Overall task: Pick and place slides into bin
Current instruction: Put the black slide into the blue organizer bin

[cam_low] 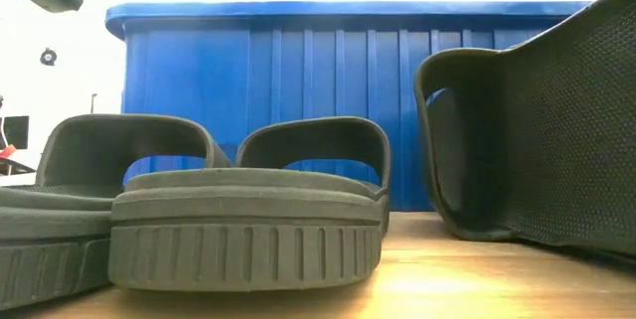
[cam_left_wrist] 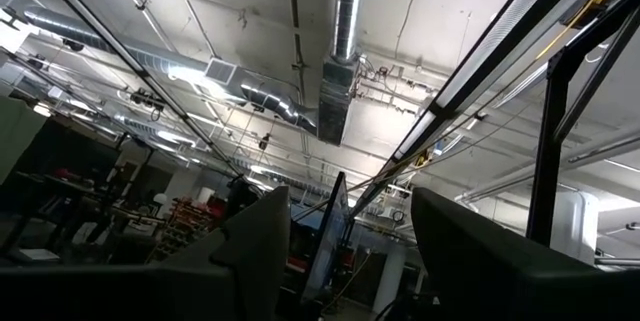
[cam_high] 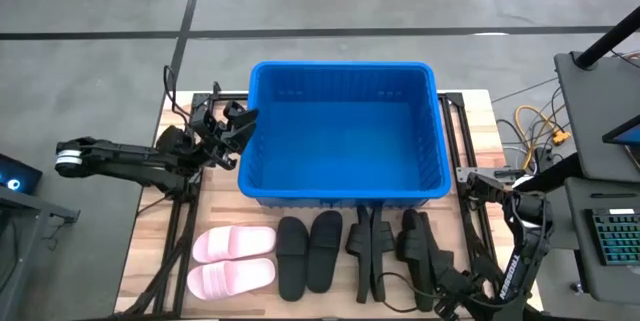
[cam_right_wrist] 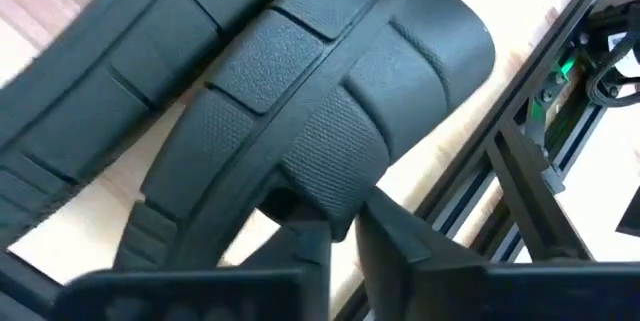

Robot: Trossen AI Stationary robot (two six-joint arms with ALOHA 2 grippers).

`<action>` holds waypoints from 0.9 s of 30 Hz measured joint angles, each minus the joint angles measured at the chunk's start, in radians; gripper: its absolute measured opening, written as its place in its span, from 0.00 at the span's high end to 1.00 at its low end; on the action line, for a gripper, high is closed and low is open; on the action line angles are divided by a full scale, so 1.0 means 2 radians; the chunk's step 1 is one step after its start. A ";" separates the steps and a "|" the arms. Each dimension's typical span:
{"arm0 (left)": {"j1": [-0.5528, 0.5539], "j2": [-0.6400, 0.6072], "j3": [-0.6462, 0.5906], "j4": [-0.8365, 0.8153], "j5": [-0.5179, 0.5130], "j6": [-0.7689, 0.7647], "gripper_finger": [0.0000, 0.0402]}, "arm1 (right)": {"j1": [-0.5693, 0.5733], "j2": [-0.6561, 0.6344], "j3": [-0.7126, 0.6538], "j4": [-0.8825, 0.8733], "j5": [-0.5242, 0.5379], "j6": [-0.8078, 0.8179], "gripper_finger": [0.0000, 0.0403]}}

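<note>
The blue bin (cam_high: 345, 73) stands at the table's middle, toward the far edge, and fills the back of the low view (cam_low: 298, 90). In front of it lie a pale pink pair of slides (cam_high: 232, 259) and several black slides (cam_high: 308, 251). My right gripper (cam_high: 440, 286) is low at the near right, shut against the rightmost black slide (cam_right_wrist: 300, 111). My left gripper (cam_high: 238, 121) is open beside the bin's left rim. It points up at the ceiling, and nothing is between its fingers (cam_left_wrist: 350, 201). My right gripper has its two fingers shut against the black slide, at a textured block on the ribbed sole's edge (cam_right_wrist: 330, 176). The fingers (cam_right_wrist: 400, 246) come from the table's near right side, slanting down. The slide lies tilted on its side on the table among the other black slides.
Two black slides (cam_low: 248, 220) stand flat, sole down, close to the low camera, and one black slide (cam_low: 527, 130) leans on its side at the right. Metal rails (cam_high: 470, 221) run along the table's left and right sides. Cables and equipment (cam_high: 600, 111) lie beyond the right edge.
</note>
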 joint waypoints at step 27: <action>0.000 0.000 0.000 0.000 0.000 0.000 0.51 | 0.003 -0.033 0.007 0.004 -0.036 0.114 0.97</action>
